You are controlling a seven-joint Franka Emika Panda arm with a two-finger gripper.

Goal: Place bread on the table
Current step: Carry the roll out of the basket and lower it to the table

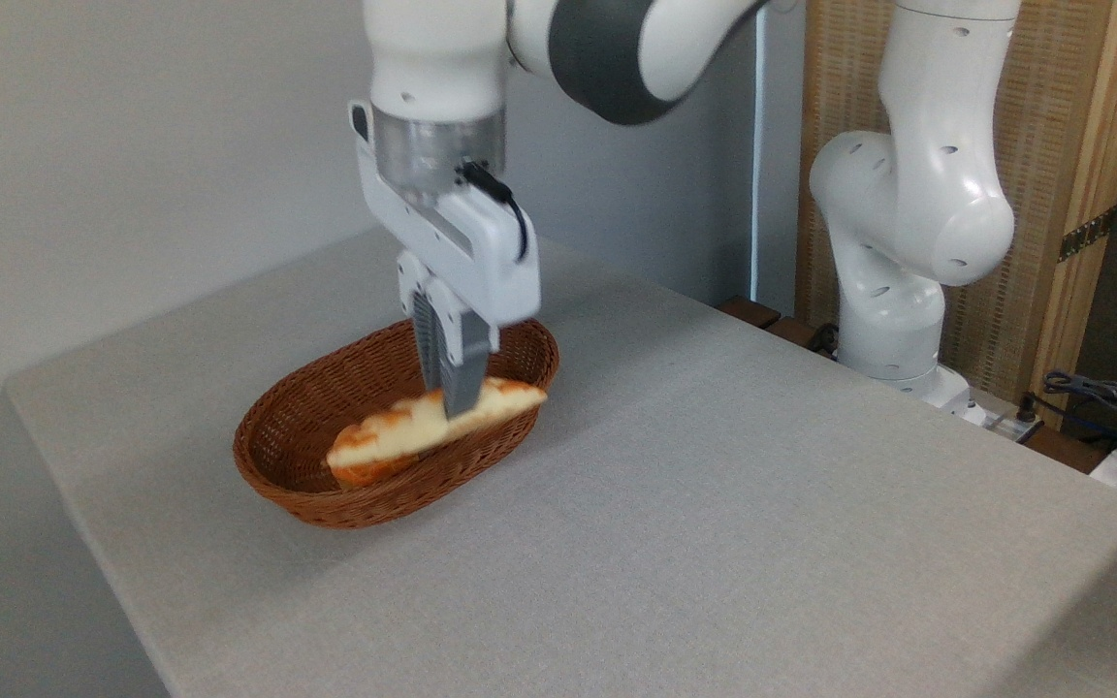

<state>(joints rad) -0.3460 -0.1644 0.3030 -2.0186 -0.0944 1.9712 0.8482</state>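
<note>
Gripper [457, 402] pointing down, clenched on the braided bread loaf [432, 427] around its middle. Loaf hangs roughly level, tilted with its right tip higher, over the near rim of the wicker basket [326, 407]; no contact with the table [714, 504] visible. Frame is slightly motion-blurred around the gripper and loaf.

Under the loaf's left end, a sliver of the orange bun [365, 473] shows inside the basket, mostly hidden by the loaf. Basket sits toward the table's left edge, nearer the far-left corner than the near edge.

Arm base [893, 320] stands off the table's far-right edge, in front of a woven wood-framed panel [1072, 145]. Cables [1097, 393] lie at the far right.

Count: one loaf, one bun, one basket, one arm. No readable writing or labels.
</note>
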